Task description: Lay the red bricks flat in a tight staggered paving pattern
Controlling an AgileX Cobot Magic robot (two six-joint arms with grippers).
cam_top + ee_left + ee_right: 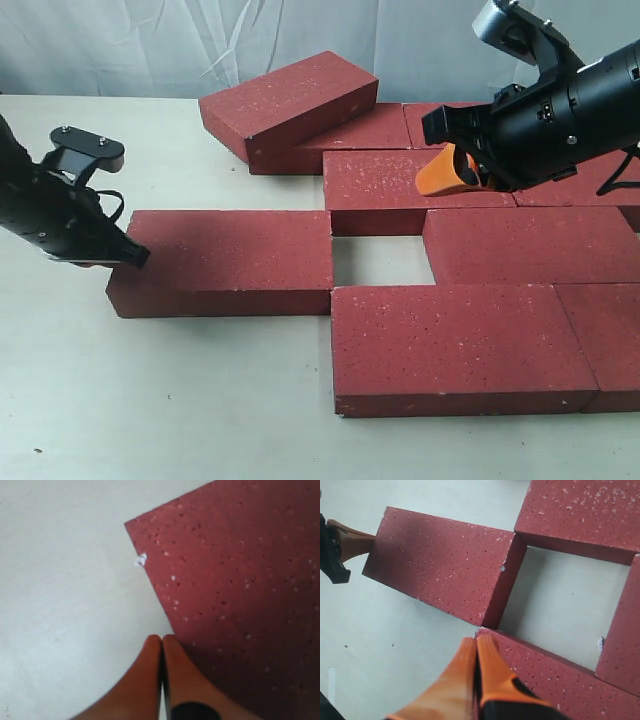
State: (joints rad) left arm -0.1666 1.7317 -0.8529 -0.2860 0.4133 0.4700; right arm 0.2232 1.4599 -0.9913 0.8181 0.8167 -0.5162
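Observation:
Several dark red speckled bricks lie flat on the pale table. One brick [225, 260] [445, 565] [240, 580] lies at the left of the group. My left gripper [135, 257] [161, 639] is shut and empty, its tips against that brick's left end. My right gripper [424, 185] [476, 641] is also shut and empty, hovering high, pointing toward the back left corner of the front brick. A bare rectangular gap [378, 260] [560, 605] sits between the left brick, the back-middle brick, the right-middle brick [530, 245] and the front brick [450, 345].
At the back, a tilted brick [290, 100] leans on a flat brick [350, 135]. Another brick [605, 340] lies at the front right edge. A wrinkled white backdrop [100, 45] stands behind the table. Bare table [150, 400] extends at the front left.

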